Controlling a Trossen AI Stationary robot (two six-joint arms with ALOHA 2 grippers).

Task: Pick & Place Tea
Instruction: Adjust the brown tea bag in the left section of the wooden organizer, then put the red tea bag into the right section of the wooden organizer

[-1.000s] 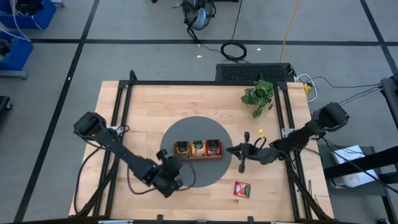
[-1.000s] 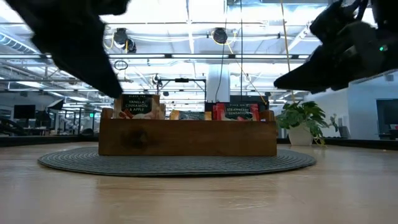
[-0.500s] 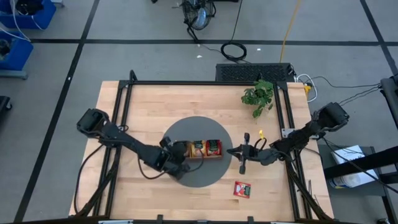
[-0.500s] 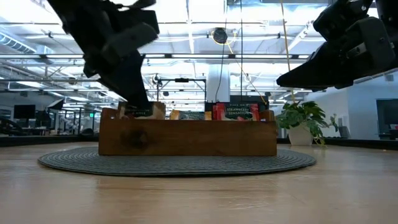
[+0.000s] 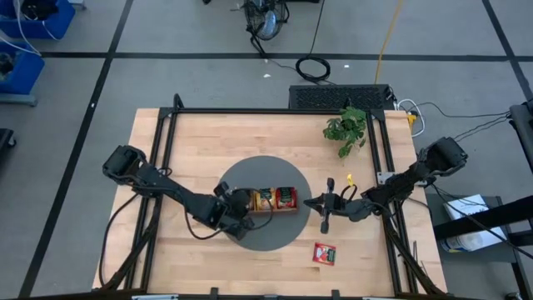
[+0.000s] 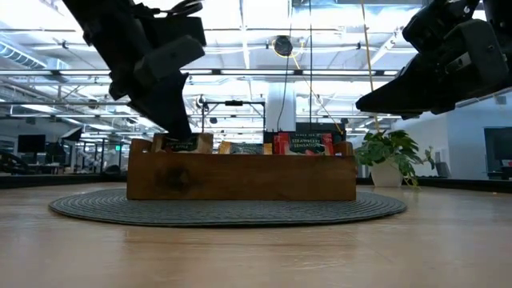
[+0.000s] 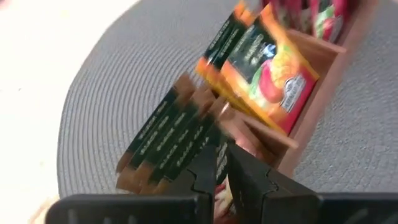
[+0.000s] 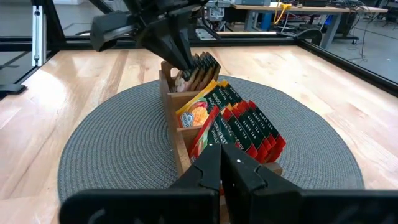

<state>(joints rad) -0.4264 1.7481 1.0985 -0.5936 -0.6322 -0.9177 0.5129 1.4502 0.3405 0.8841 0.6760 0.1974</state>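
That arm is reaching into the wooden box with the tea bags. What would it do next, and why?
Probably open its fingers a little and lift away. The left claw sits down among the tan-and-green sachets at one end of the wooden tray, fingers nearly closed, apparently on a sachet. The right claw waits shut beside the tray. One red sachet lies loose on the table.

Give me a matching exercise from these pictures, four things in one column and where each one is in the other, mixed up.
Things:
1. loose red sachet
2. potted plant
3. left gripper
4. wooden tray

Places:
A. in the middle of the round grey mat
B. on bare table near the front edge, off the mat
C. at the tray's tan-sachet end compartment
D. at the table's far right corner

Pairs: 1-B, 2-D, 3-C, 4-A
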